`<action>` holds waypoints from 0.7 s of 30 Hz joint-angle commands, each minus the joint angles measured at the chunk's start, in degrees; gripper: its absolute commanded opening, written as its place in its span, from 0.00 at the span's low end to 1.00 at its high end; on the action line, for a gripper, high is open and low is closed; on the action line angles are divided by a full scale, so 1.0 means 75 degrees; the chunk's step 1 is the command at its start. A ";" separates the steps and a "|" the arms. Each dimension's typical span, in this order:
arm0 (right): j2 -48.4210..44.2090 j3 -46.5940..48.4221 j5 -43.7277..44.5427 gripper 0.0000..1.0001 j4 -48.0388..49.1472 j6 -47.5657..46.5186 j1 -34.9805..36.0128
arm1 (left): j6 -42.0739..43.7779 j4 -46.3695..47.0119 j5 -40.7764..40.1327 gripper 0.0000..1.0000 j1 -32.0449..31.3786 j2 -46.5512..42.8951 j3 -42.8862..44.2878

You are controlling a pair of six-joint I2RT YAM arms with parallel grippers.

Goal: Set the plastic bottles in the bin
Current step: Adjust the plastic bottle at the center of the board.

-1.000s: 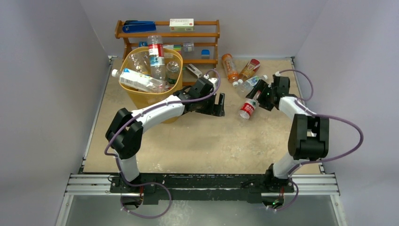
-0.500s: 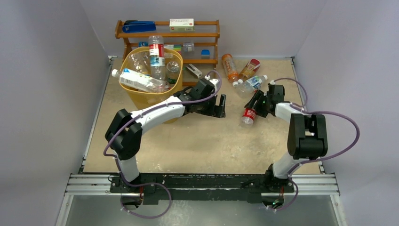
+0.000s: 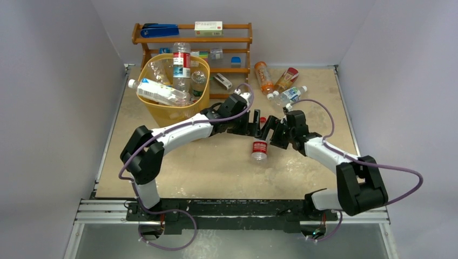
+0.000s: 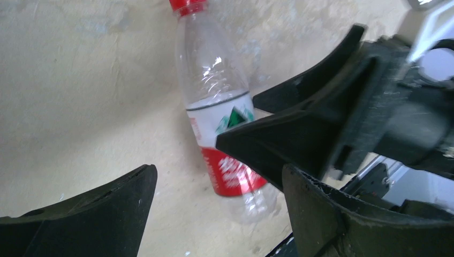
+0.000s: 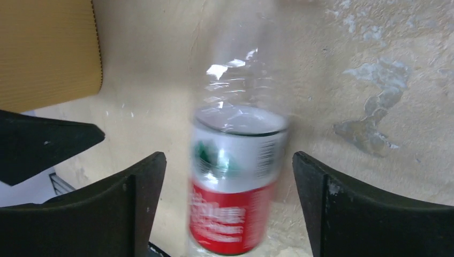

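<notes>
A robotics laboratory test cell is indicated, not a home or a shop. A worn beige tabletop (image 3: 216,172) is enclosed on three sides by plain pale grey panels (image 3: 48,108), so that a bare booth is formed. Two robot arms, the left arm (image 3: 181,129) and the right arm (image 3: 329,154), are bolted to a black bar on an aluminium rail (image 3: 102,211) at the near edge, and purple cables (image 3: 402,167) are left looping loose. Everyday goods are laid out as props: a yellow mesh bin (image 3: 162,112) crammed with plastic bottles (image 3: 156,91), and a small wooden rack (image 3: 240,40) on which a blue stapler (image 3: 160,29) and a stationery box (image 3: 208,28) are kept
</notes>
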 commanded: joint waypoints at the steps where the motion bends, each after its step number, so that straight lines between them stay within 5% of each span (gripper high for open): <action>1: -0.0599 0.0066 0.0068 0.96 -0.0009 0.0386 0.0188 | -0.0446 0.0568 -0.0153 0.87 -0.0036 -0.0475 -0.0321; 12: -0.1731 0.1008 0.0911 1.00 -0.1951 0.0055 0.0176 | -0.0641 -0.0030 -0.0862 0.88 -0.0050 -0.0575 -0.0857; 21: -0.1999 0.0816 0.0562 1.00 -0.1895 0.0008 0.0174 | -0.0579 -0.0410 -0.1709 0.88 -0.0055 -0.1688 -0.1594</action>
